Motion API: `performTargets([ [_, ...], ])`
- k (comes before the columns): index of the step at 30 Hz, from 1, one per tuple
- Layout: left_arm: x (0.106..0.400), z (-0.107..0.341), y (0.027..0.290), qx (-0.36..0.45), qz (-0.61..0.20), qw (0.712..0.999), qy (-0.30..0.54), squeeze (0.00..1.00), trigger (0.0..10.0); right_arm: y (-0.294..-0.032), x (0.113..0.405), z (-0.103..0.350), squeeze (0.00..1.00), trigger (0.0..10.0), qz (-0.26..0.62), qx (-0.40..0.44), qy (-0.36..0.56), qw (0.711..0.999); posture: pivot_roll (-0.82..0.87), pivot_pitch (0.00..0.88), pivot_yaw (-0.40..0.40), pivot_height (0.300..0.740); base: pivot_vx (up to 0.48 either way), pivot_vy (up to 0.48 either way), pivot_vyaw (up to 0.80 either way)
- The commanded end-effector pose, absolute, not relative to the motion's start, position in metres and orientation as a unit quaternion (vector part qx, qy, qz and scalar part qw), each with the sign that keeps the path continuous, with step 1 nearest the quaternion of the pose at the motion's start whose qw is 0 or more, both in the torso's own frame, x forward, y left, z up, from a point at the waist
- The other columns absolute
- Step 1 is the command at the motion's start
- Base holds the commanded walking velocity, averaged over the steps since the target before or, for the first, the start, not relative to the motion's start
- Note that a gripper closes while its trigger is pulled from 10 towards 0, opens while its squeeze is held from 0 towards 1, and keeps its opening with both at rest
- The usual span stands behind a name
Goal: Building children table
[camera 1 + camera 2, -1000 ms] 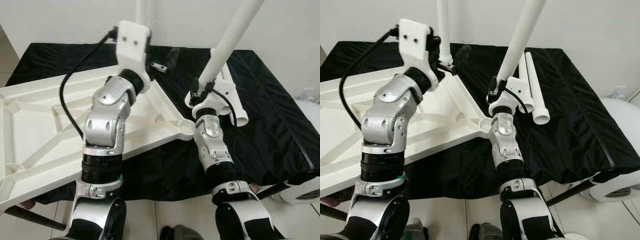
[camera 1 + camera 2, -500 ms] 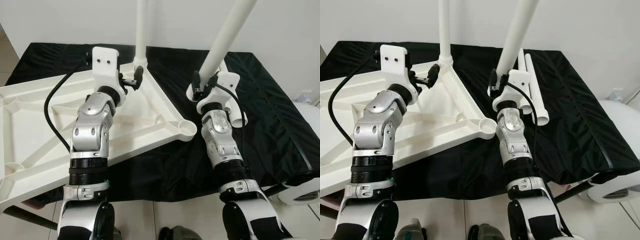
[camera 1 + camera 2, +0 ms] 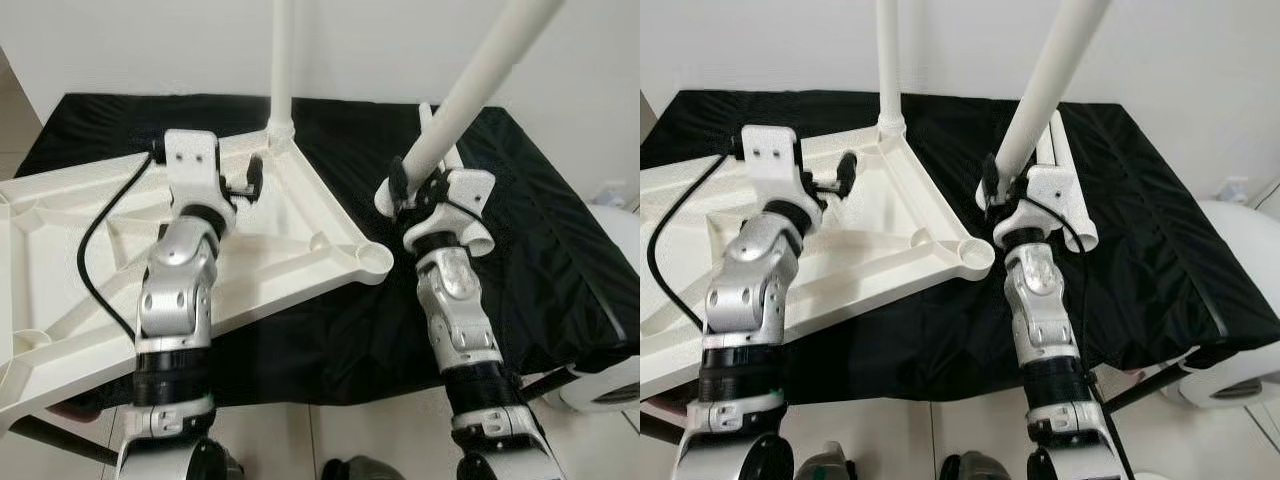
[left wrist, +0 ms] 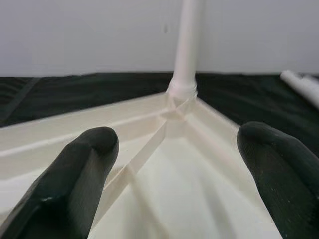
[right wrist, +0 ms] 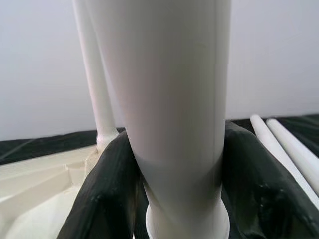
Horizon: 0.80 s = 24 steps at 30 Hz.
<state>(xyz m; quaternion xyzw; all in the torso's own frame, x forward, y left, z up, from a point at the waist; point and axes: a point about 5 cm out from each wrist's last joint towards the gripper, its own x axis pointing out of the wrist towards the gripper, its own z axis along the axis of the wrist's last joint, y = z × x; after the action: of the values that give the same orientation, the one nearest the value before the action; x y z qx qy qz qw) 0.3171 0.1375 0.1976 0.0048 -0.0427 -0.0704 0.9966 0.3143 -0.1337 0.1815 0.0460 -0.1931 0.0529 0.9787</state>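
The white plastic tabletop (image 3: 80,250) lies upside down on a black cloth, ribs up. One white leg (image 3: 281,60) stands upright in its far corner socket. My left gripper (image 3: 251,178) hovers open just short of that leg's base; in the left wrist view its fingers (image 4: 75,174) spread wide over the ribs. My right gripper (image 3: 404,188) is shut on a second white leg (image 3: 480,80), which leans up and to the right. The leg's lower end hangs beside the empty near corner socket (image 3: 375,260), apart from it. That leg (image 5: 174,99) sits between the dark pads in the right wrist view.
Two loose white legs (image 3: 1064,150) lie side by side on the cloth behind my right wrist. The black cloth (image 3: 560,250) covers the whole table. A white rounded object (image 3: 610,385) stands on the floor at the right, and a white wall is behind.
My left gripper has come down from high beside the upright leg and drawn back toward me, open. My right gripper has shifted slightly right, and its leg leans further right.
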Motion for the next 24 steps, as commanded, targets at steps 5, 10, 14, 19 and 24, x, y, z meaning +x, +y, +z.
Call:
performTargets([
  [5,0.307,0.192,0.141,0.043,-0.038,0.996,-0.066,0.00,10.0,-0.136,0.304,0.180,0.00,10.0,0.062,0.043,-0.193,0.978,0.03,0.000,-0.028,0.740,0.000,0.000,0.00],
  [10,0.299,0.190,0.144,0.044,-0.036,0.994,-0.093,0.00,10.0,-0.137,0.298,0.177,0.00,10.0,0.065,0.040,-0.185,0.980,0.04,0.000,-0.027,0.740,0.000,0.000,0.00],
  [14,0.290,0.194,0.143,0.042,-0.027,0.990,-0.131,0.00,10.0,-0.134,0.292,0.178,0.00,10.0,0.078,0.054,-0.193,0.977,0.04,0.000,-0.027,0.740,0.000,0.000,0.00],
  [19,0.285,0.191,0.144,0.032,-0.026,0.991,-0.131,0.00,10.0,-0.132,0.288,0.177,0.00,10.0,0.083,0.056,-0.195,0.976,0.05,0.000,-0.029,0.740,0.000,0.000,0.00],
  [24,0.279,0.188,0.145,0.012,-0.038,0.990,-0.135,0.00,10.0,-0.133,0.285,0.172,0.00,10.0,0.085,0.051,-0.188,0.977,0.06,0.000,-0.032,0.740,0.000,0.000,0.00],
])
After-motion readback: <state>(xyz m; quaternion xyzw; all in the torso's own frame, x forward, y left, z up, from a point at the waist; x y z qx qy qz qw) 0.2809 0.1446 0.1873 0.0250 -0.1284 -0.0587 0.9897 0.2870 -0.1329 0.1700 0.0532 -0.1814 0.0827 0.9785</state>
